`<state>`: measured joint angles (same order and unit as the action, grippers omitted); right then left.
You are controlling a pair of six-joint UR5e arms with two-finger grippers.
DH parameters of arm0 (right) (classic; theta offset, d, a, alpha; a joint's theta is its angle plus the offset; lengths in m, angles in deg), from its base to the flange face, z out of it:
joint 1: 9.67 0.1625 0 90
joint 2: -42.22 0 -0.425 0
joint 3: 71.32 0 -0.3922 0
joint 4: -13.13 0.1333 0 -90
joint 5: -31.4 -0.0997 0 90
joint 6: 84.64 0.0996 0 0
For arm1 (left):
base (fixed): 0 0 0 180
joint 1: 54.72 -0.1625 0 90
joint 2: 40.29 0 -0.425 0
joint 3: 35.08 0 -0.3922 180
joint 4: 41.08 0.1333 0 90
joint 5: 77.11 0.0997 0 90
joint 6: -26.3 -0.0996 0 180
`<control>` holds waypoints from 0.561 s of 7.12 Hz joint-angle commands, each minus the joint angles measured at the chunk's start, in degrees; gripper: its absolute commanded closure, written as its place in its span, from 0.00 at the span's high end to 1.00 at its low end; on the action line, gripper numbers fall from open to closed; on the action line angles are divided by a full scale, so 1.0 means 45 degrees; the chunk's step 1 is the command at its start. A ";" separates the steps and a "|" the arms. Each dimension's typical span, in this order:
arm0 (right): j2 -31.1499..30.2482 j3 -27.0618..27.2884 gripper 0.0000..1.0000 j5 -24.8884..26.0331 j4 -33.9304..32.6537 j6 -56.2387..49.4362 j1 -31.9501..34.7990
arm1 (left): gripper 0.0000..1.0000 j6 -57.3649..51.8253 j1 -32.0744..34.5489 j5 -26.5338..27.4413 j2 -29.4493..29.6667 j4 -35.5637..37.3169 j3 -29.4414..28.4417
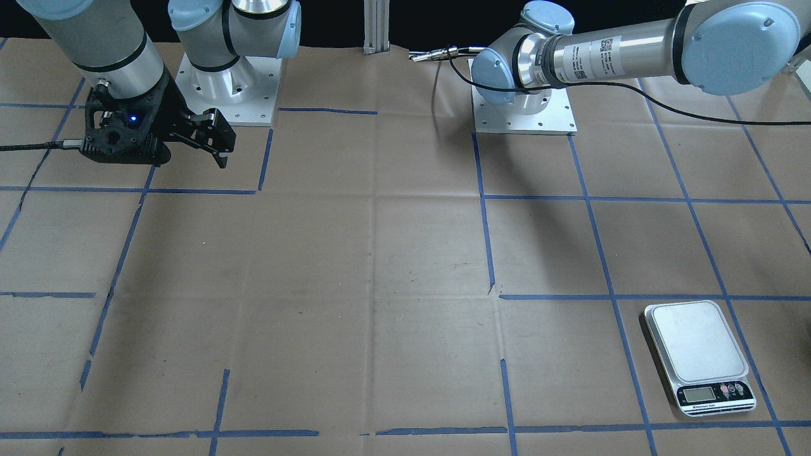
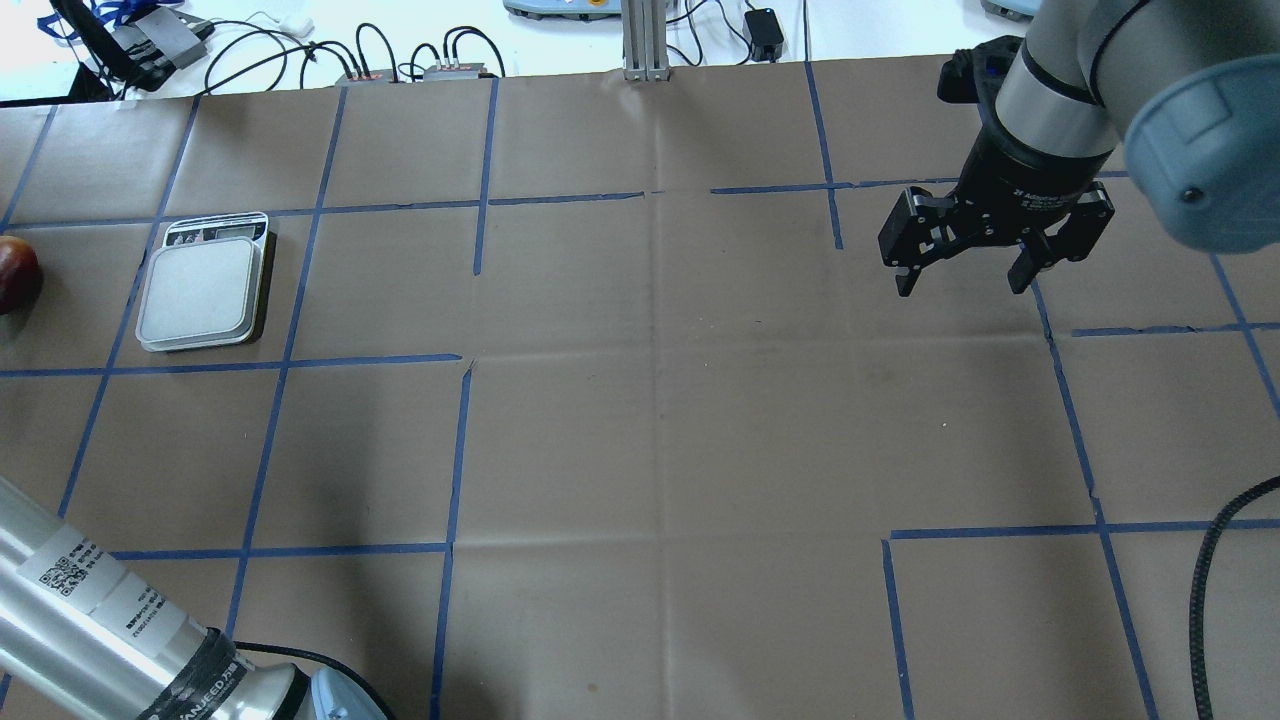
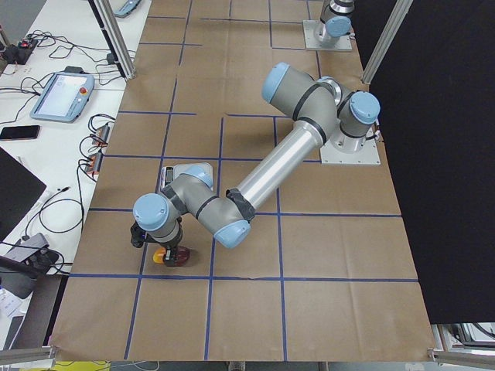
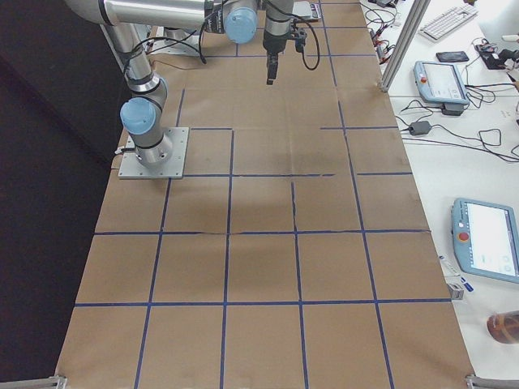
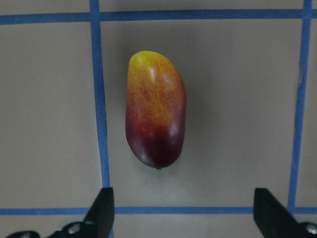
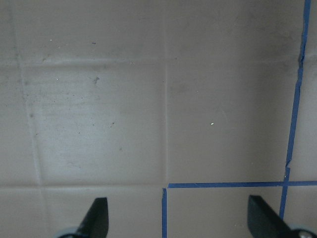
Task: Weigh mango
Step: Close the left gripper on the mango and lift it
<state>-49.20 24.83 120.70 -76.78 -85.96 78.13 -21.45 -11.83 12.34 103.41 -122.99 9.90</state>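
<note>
— Starting with the biggest thing, what do we have?
— We have the counter (image 2: pixel 650 400), covered in brown paper and squared off with blue tape lines (image 2: pixel 457 450). Both arms reach over it.
— Where do we see them?
— The left arm (image 3: pixel 271 170) stretches far out towards the counter's left end, with its wrist bent down. The right arm (image 1: pixel 95 44) hangs over the opposite side, well apart from the first.
— And the scale?
— We find the scale (image 2: pixel 205 295) flat on the counter near that left end. Its white platform faces up and its display strip is on the edge away from the robot.
— What of the tools?
— The left tool (image 5: pixel 185 213) hovers above the mango, released. In its wrist view we see the two fingertips (image 5: pixel 103 210) wide apart, touching nothing. The right tool (image 2: pixel 962 282) is likewise spread wide and grasps nothing, over the paper beside a tape corner.
— Where is the mango itself?
— The mango (image 5: pixel 156 109) lies on its side on the counter, past the scale towards the counter's end, near it but apart. In the overhead view we catch only part of it at the left edge. From the wrist we see its dark red end nearer the fingertips and its yellow end pointing away. A tape line runs just beside it.
</note>
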 commanded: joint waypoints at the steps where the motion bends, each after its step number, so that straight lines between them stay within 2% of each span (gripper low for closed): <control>1: 0.0003 0.0000 1.00 0.0000 0.0000 0.0000 0.0000 | 1.00 0.0043 0.0000 0.0043 0.0915 0.0915 -0.0015; 4: 0.0003 0.0000 1.00 0.0000 0.0000 0.0000 0.0000 | 0.99 0.0083 0.0039 0.0141 0.1250 0.0937 0.0005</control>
<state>-49.19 24.83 120.70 -76.78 -85.96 78.13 -21.11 -11.69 12.75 108.17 -118.86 9.91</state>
